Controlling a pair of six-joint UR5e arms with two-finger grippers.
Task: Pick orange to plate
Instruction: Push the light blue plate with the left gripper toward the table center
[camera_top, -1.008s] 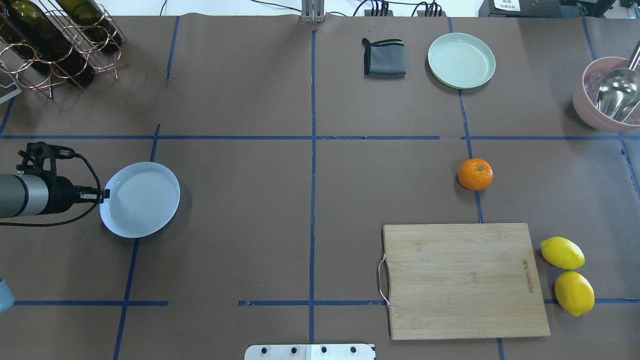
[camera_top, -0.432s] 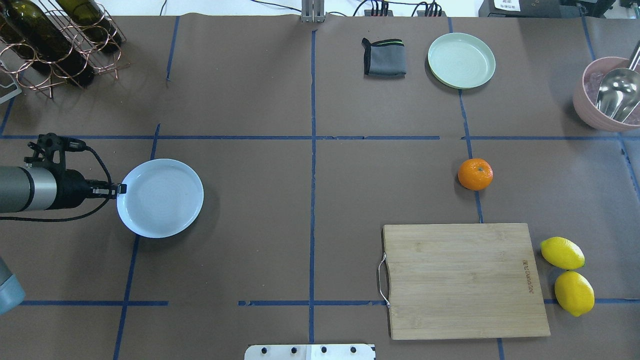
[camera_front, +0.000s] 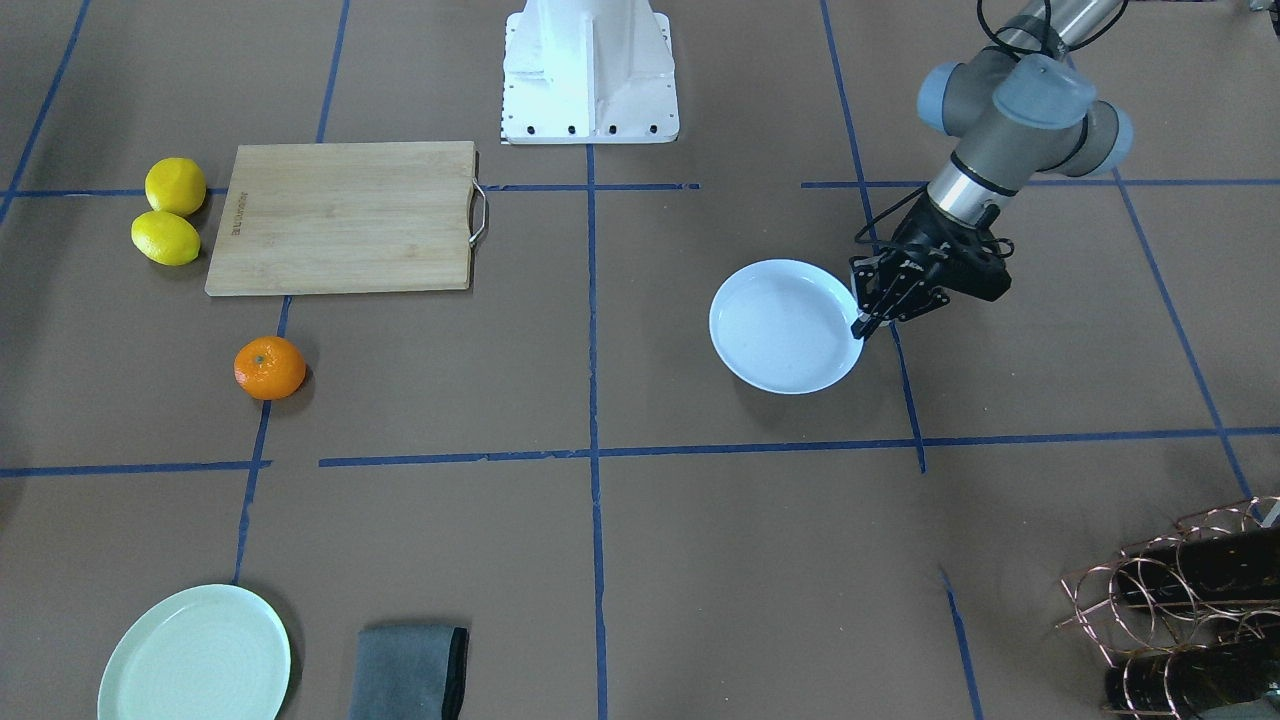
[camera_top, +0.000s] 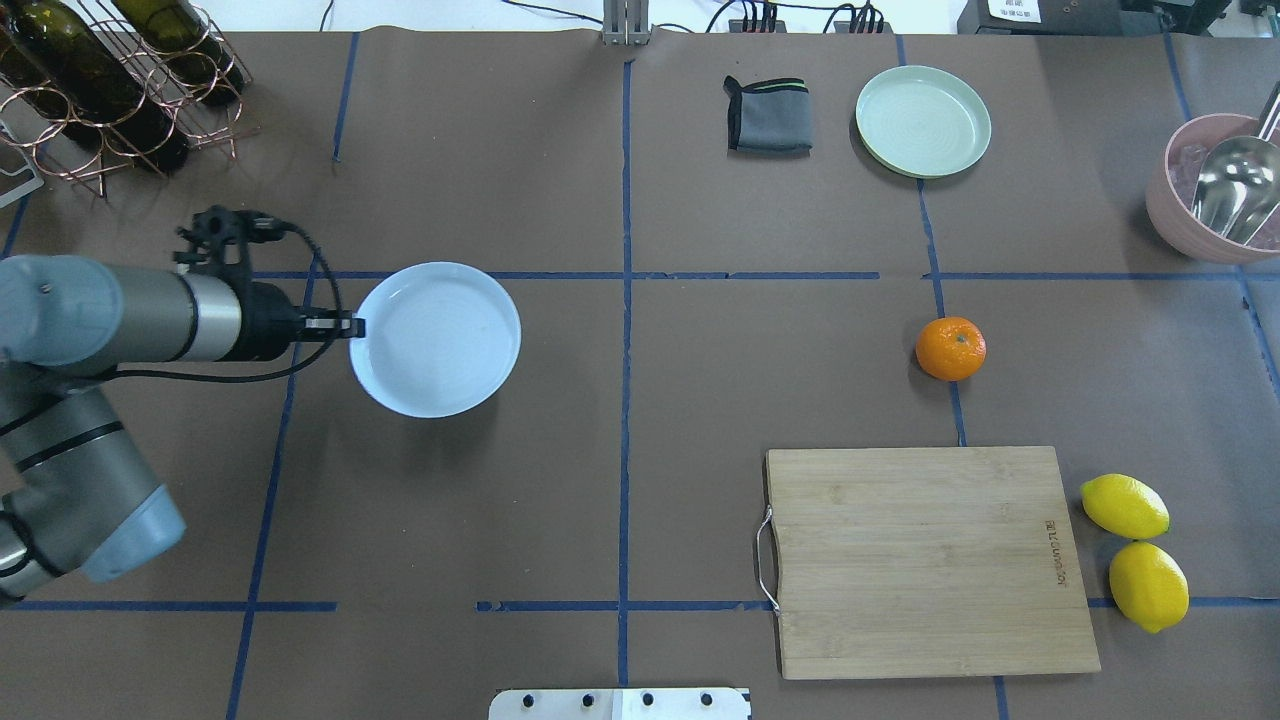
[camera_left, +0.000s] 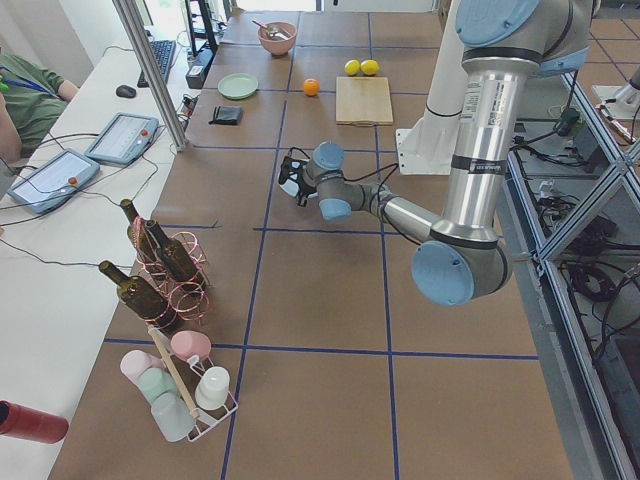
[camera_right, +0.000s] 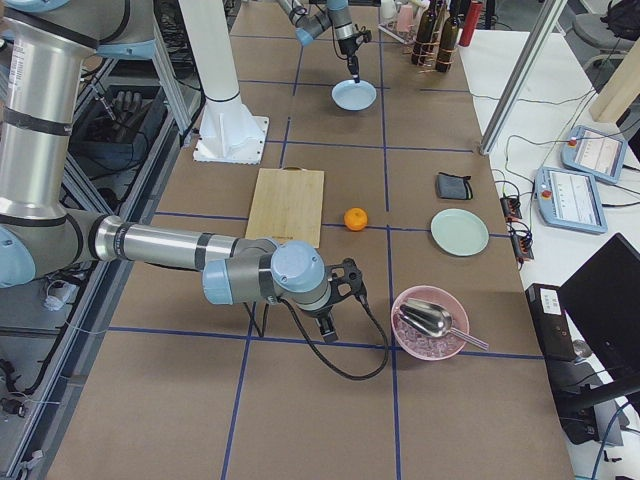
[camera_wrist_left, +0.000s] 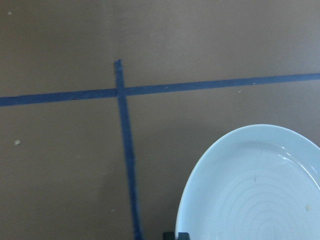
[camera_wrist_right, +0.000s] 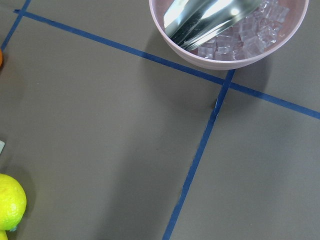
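You've a flat, rectangular bamboo cutting board (camera_top: 930, 560) at near right. The left gripper (camera_top: 352, 326) pinches the raised rim of the smooth, round white plate (camera_top: 435, 340), left of centre. The small, dimpled orange (camera_top: 950, 348) rests well right of that grip, near the board's far edge. You cannot tell how the right gripper (camera_right: 330, 325) holds its fingers.

- Bare table (camera_top: 720, 370) stretches between the plate (camera_top: 435, 340) and the orange (camera_top: 950, 348), well apart.
- Cutting board (camera_top: 925, 560) lies near the orange on the robot's side, low and flat.
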